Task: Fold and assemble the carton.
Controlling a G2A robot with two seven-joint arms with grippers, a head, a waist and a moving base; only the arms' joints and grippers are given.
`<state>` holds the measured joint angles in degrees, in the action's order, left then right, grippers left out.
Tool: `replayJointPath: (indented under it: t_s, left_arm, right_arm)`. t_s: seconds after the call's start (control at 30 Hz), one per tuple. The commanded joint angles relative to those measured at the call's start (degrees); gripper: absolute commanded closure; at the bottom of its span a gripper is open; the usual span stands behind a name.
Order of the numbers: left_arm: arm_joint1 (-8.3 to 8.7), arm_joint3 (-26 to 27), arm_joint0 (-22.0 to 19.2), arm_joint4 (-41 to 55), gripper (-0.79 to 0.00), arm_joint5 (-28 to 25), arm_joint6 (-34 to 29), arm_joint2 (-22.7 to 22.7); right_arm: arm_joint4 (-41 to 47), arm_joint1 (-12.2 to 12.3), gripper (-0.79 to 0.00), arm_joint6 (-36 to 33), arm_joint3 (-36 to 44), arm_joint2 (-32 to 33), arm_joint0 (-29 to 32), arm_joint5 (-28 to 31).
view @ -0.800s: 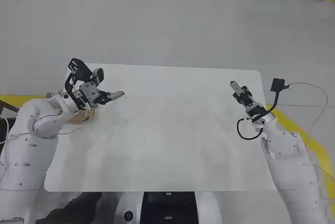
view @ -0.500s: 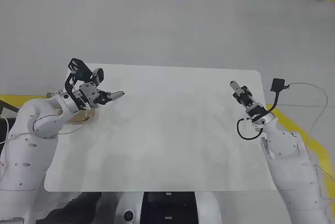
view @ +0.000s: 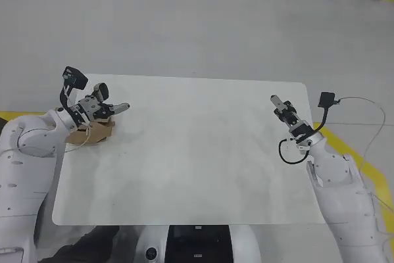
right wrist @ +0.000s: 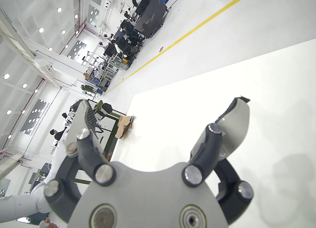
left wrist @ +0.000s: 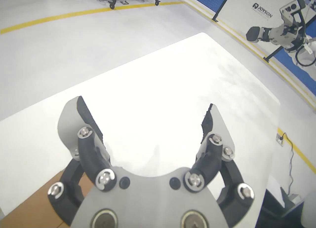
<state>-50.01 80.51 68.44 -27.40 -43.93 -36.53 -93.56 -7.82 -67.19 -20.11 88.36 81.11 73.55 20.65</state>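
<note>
A brown cardboard carton [view: 90, 133] lies at the table's left edge, partly under my left arm; a brown corner of the carton [left wrist: 29, 204] shows beneath my left wrist, and far off the carton [right wrist: 124, 126] sits at the table's edge. My left gripper [view: 118, 107] hovers high above the table beside the carton, open with nothing between its fingers [left wrist: 74, 118]. My right gripper [view: 276, 102] stands over the table's far right corner, open and empty, its fingers [right wrist: 237, 113] spread wide.
The white table [view: 197, 151] has rounded corners. A black camera with a thin pale cable sticks out from the right arm beyond the table's right edge. Yellow floor tape [view: 354, 158] runs past the right side.
My left gripper has drawn back to the left, off the table's middle, uncovering more of the carton. The right arm has stayed still.
</note>
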Motion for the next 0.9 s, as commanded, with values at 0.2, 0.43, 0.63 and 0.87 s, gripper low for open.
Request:
replayJointPath:
  t_s: [0.2, 0.43, 0.63, 0.87]
  left_arm:
    - [2.02, -12.3, -4.1, 8.6, -0.785, 2.9, -9.9, -6.6]
    - [3.73, -18.7, -4.3, 10.4, -0.785, 3.0, -13.1, -12.0]
    - [4.17, -20.0, -3.7, 11.8, -0.785, 1.8, -14.0, -13.1]
    - [4.17, -20.0, -3.7, 11.8, -0.785, 1.8, -14.0, -13.1]
  right_arm:
    - [0.0, 0.0, -0.785, 0.0, 0.0, 0.0, 0.0, 0.0]
    - [0.0, 0.0, -0.785, 0.0, 0.0, 0.0, 0.0, 0.0]
    - [0.0, 0.0, -0.785, 0.0, 0.0, 0.0, 0.0, 0.0]
    - [0.0, 0.0, -0.785, 0.0, 0.0, 0.0, 0.0, 0.0]
